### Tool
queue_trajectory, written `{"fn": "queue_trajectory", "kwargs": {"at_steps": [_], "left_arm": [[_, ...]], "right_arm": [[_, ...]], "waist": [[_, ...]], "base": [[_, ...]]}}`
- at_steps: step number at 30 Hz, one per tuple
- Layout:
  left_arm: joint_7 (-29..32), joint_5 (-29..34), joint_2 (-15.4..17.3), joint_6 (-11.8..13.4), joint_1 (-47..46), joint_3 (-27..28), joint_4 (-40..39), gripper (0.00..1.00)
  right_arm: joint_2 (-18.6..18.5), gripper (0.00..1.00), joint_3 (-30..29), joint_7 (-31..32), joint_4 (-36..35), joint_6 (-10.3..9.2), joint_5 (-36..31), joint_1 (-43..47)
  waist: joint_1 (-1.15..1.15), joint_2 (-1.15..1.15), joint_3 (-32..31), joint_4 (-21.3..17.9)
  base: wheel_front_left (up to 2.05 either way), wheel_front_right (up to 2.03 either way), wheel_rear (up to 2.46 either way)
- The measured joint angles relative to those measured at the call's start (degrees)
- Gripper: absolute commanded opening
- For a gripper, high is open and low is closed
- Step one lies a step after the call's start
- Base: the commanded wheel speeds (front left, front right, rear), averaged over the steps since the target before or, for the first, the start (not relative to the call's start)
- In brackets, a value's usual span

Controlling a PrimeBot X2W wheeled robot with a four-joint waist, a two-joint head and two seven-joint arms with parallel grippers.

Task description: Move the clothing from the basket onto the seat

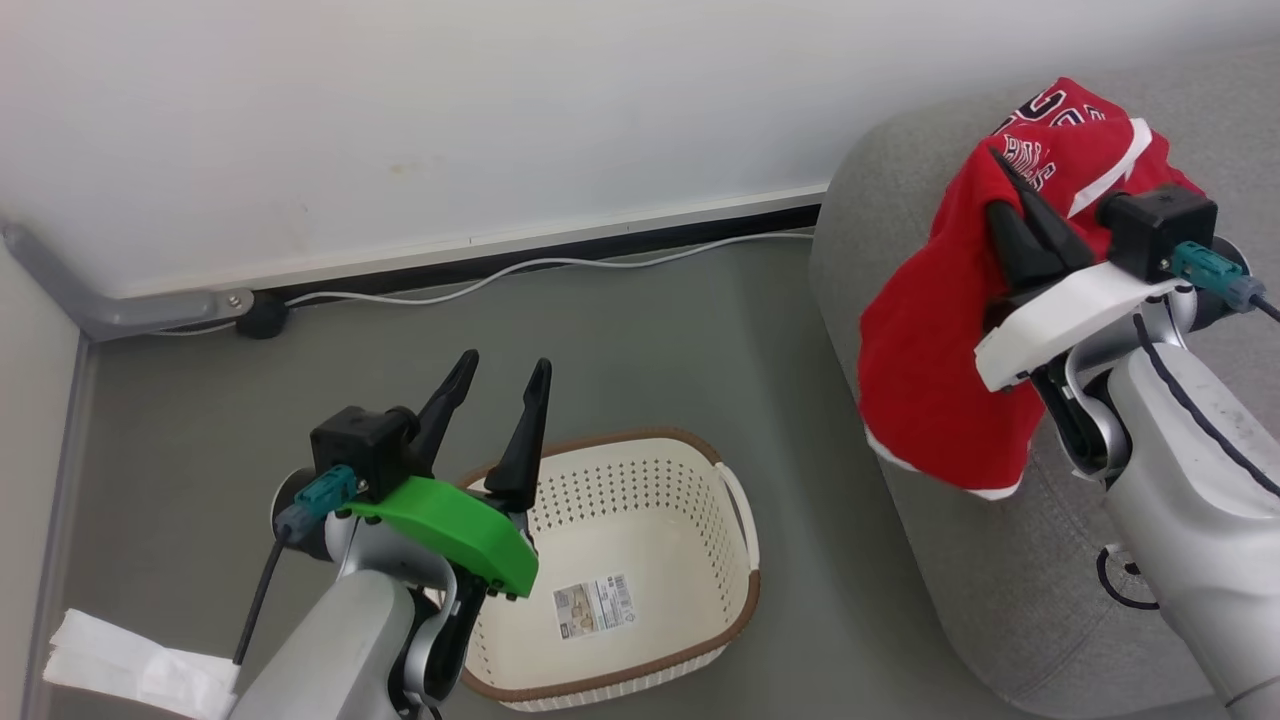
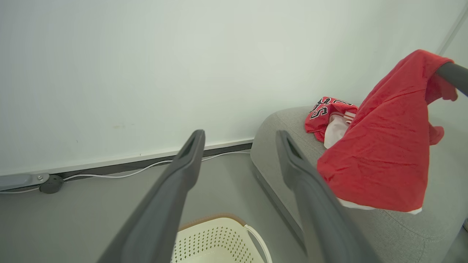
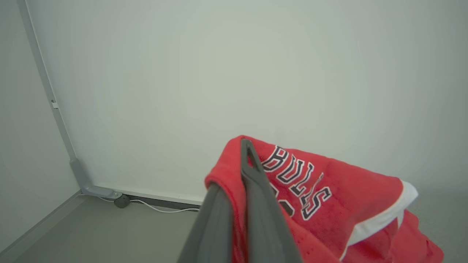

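Above the seat, clothing hangs from right end effector.

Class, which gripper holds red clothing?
The right gripper, shut on the clothing over the seat; the left gripper is open, empty, near the basket.

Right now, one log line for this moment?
left gripper open by basket; right gripper shut on red garment over seat; basket empty of clothing
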Motion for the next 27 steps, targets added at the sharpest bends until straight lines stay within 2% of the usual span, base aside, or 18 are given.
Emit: {"fn": "queue_trajectory", "kwargs": {"at_steps": [11, 27], "left_arm": [[-0.6, 0.5, 0.3, -1.1, 2.0, -1.9, 0.5, 1.0], [-1.1, 2.3, -0.7, -2.0, 3.0, -4.7, 0.8, 1.0]], "right_arm": [[-2.0, 0.0, -0.9, 0.0, -3.5, -0.57, -0.5, 1.2], [-4.2, 0.0, -1.4, 0.1, -7.3, -0.65, -0.5, 3.9]], "waist": [[0.0, 0.0, -0.1, -4.4], [0.0, 0.0, -0.4, -13.9]], "base": [[0.0, 0.0, 0.0], [0.0, 0.0, 0.0]]}}
